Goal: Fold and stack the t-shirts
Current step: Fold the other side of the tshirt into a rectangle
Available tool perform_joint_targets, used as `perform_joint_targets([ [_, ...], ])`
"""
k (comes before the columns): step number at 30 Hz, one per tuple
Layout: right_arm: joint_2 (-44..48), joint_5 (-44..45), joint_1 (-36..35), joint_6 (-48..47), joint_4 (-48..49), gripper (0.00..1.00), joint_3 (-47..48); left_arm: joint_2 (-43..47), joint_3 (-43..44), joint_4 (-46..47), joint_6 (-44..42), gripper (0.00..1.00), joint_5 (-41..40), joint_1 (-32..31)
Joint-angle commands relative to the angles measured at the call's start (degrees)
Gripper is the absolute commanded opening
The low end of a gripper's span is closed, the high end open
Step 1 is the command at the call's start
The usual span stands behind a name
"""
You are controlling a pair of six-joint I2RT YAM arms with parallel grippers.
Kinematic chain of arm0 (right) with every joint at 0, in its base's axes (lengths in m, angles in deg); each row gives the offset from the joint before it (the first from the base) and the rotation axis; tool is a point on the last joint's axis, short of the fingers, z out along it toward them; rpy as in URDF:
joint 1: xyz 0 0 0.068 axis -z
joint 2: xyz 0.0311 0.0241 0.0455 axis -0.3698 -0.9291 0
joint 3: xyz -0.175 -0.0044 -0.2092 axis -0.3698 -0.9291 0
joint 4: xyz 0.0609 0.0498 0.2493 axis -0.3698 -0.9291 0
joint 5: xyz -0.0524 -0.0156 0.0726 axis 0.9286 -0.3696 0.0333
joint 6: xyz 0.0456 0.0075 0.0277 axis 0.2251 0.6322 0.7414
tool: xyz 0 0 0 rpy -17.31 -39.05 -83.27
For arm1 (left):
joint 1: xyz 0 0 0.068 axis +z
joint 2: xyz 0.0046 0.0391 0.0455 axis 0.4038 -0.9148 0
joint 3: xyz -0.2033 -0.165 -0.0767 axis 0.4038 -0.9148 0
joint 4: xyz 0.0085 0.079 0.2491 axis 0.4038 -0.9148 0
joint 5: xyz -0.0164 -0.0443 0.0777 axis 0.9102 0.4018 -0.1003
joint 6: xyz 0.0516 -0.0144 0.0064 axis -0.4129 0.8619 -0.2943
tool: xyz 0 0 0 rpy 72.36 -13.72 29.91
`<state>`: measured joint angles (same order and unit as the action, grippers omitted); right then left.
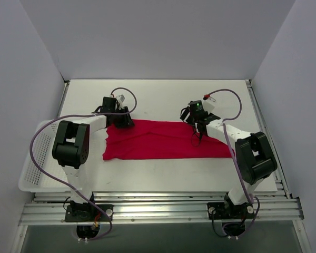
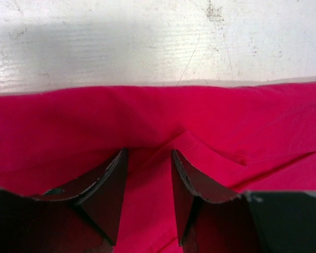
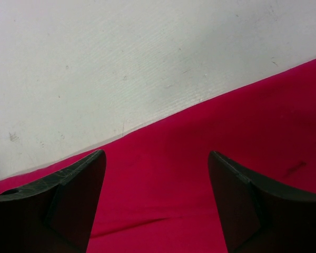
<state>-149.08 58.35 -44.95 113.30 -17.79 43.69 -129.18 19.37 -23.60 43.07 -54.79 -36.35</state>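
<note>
A bright red t-shirt [image 1: 163, 139] lies as a long folded band across the middle of the white table, its far edge straight. My left gripper [image 1: 121, 120] is down on the shirt's far left end. In the left wrist view its fingers [image 2: 148, 153] stand partly apart on the red cloth [image 2: 68, 121], and a raised seam runs in between them. My right gripper [image 1: 198, 125] hovers over the far edge toward the right. In the right wrist view it [image 3: 157, 154] is wide open above flat red cloth [image 3: 226, 132], with nothing between the fingers.
A white mesh basket [image 1: 34, 168] sits at the table's left edge beside the left arm. Grey walls close in the back and both sides. Bare white table [image 1: 163, 95] lies beyond the shirt, and a narrower strip in front of it.
</note>
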Motion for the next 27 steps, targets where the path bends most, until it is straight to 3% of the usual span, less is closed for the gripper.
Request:
perform_joint_targets([
  [1, -0.81, 1.26, 0.04, 0.12, 0.44, 0.74, 0.52, 3.83, -0.85, 0.48, -0.70, 0.47, 1.77, -0.30],
  [8, -1.68, 0.91, -0.05, 0.21, 0.44, 0.74, 0.78, 4.54, -1.47, 0.04, -1.14, 0.46, 1.60, -0.91],
  [17, -2.48, 0.12, 0.04, 0.30, 0.62, 0.73, 0.96, 1.99, -0.94, -1.45, -1.85, 0.36, -1.73, -2.14],
  [19, -2.48, -0.06, 0.04, 0.30, 0.62, 0.73, 0.96, 1.73, -0.85, -1.63, -1.93, 0.29, -2.09, -2.23],
  [20, -2.48, -0.06, 0.04, 0.21, 0.62, 0.73, 1.05, 1.38, -0.76, -1.71, -1.93, 0.16, -2.53, -2.23],
  [23, -2.48, -0.06, 0.13, 0.30, 0.62, 0.73, 0.87, 0.76, -0.15, -2.33, -1.85, 0.13, -3.49, -2.41],
  [25, -2.39, -0.14, 0.13, 0.30, 0.62, 0.73, 0.78, 0.76, 0.03, -2.42, -1.76, 0.03, -4.37, -2.58],
  [27, -2.39, -0.14, 0.13, 0.13, 0.53, 0.73, 0.78, 1.02, -0.15, -2.16, -1.93, 0.02, -5.77, -3.11],
])
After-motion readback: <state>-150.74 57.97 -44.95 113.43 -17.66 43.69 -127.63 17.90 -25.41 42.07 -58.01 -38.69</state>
